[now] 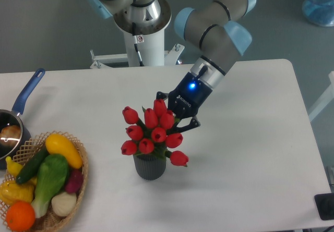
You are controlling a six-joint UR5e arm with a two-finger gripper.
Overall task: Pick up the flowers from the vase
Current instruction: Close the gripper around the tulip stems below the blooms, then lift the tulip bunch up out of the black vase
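The flowers (151, 134), a bunch of red tulip buds with green leaves, stand over the vase (150, 168), a small dark grey ribbed cup in the middle of the white table. Their lowest buds and leaves sit right at the vase's rim, and the stems are hidden. My gripper (173, 118) comes in from the upper right, tilted. Its black fingers (191, 123) are closed into the upper right side of the bunch, and the fingertips are hidden behind buds.
A wicker basket (81, 177) of vegetables and fruit stands at the front left. Behind it is a metal saucepan with a blue handle (27, 92). The robot's base (141, 28) rises at the table's far edge. A black object (324, 206) sits off the front right corner.
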